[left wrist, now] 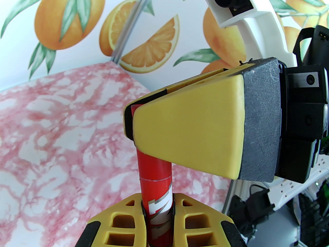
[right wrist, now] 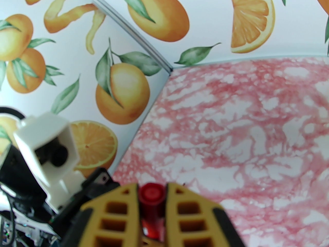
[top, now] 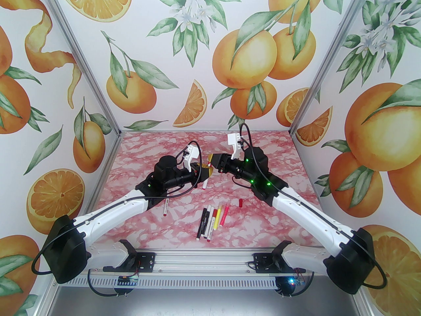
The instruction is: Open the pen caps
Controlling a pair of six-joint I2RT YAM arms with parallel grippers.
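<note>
Pen (top: 205, 180), raised above counter (top: 148, 150) centre: left claw (top: 201, 172) clamps barrel (left wrist: 158, 215), right claw (right wrist: 152, 189) closed on red cap (left wrist: 153, 167), opposed for a straight pull; cap apparently still seated. Other pens (top: 212, 219) lie on counter.

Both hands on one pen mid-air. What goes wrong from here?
The right hand clamps the red cap and the left hand grips just below the apparent seam; a skewed pull may bend the pen instead of freeing the cap.
The barrel's free end sticks out past the left hand; a sudden pop could let it slip and drop toward the row of pens.
</note>
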